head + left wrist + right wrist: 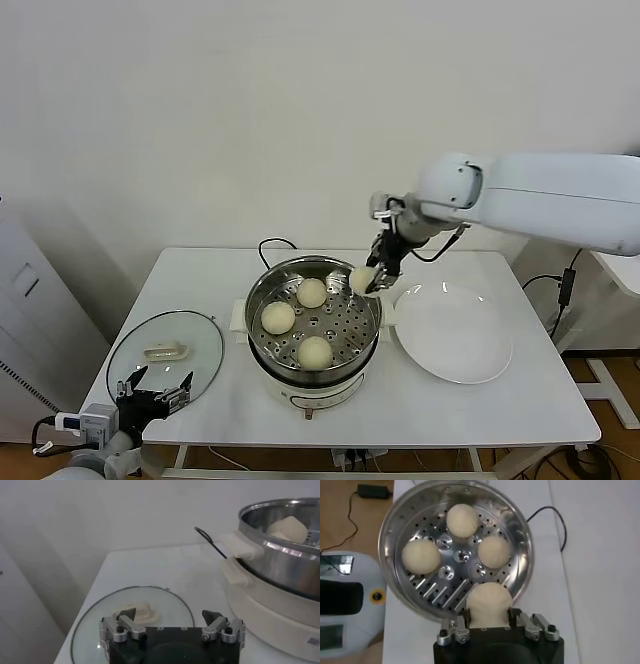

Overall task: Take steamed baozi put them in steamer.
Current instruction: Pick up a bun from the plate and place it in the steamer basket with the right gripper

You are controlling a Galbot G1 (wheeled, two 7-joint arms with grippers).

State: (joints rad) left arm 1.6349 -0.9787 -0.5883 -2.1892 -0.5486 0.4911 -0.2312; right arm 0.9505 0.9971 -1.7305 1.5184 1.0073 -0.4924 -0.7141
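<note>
We see a plain white wall [250,110] behind a white table [520,400], a grey cabinet [30,320] off to one side, wood-tone floor [590,365] underneath.

light: bright, even | shadows: soft | glare: steamer [313,322] rim | blur: left wrist view background

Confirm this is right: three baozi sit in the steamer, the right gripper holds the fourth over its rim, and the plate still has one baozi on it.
Wrong on the plate: the head view shows it bare. Three baozi do sit in the steamer, and the right gripper holds the fourth over its rim.
</note>
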